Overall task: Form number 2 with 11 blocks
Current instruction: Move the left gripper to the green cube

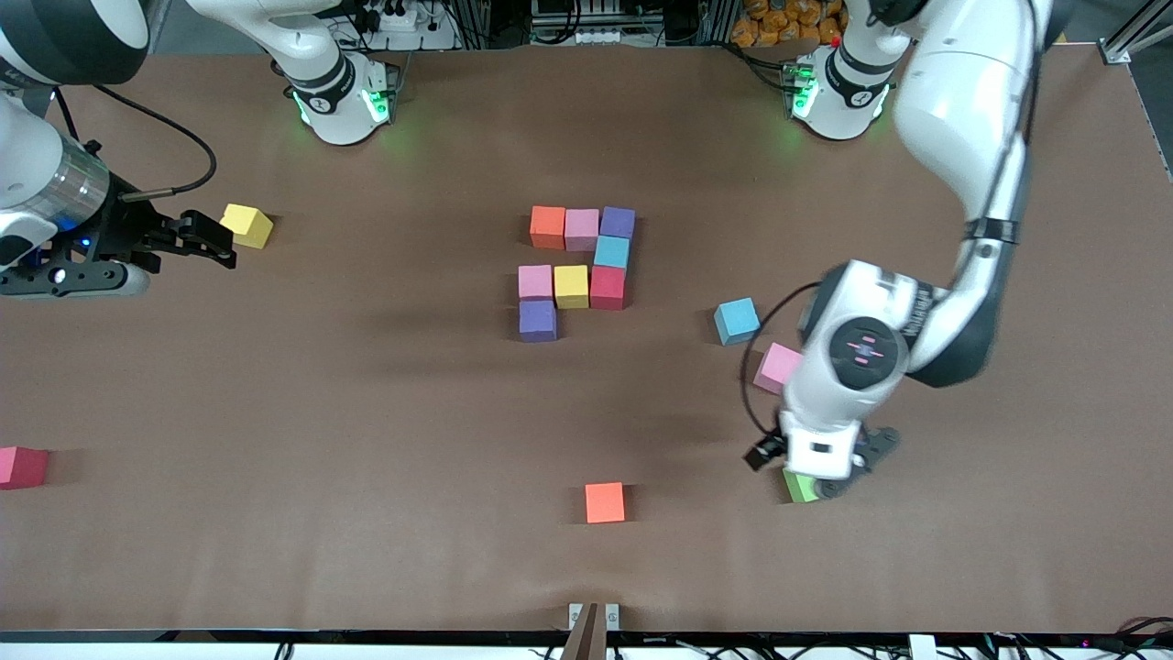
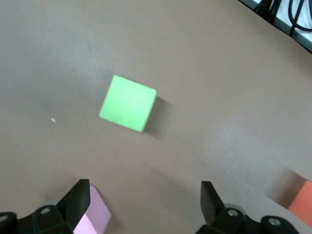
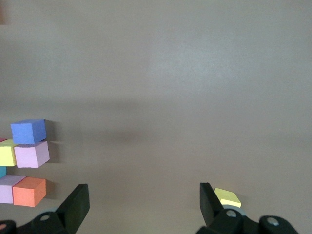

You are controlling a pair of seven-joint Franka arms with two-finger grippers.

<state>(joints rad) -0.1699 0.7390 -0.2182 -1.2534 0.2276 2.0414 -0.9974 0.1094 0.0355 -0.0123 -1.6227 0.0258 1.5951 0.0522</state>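
A partial number 2 of touching blocks lies mid-table: orange (image 1: 547, 226), pink (image 1: 581, 229) and purple (image 1: 617, 222) in a row, then light blue (image 1: 611, 251), then pink (image 1: 535, 281), yellow (image 1: 571, 286) and red (image 1: 607, 287), with purple (image 1: 537, 320) nearest the camera. My left gripper (image 1: 825, 472) (image 2: 145, 187) hangs open well above the table, beside a green block (image 1: 800, 486) (image 2: 128, 103) that lies clear of its fingers. My right gripper (image 1: 215, 240) (image 3: 144, 187) is open and empty, beside a loose yellow block (image 1: 246, 225) (image 3: 227, 197).
Loose blocks: light blue (image 1: 737, 321) and pink (image 1: 777, 367) (image 2: 92, 217) toward the left arm's end, orange (image 1: 605, 502) (image 2: 302, 204) near the front edge, and red (image 1: 20, 467) far out on the right arm's side. The left arm's wrist hangs over the pink one.
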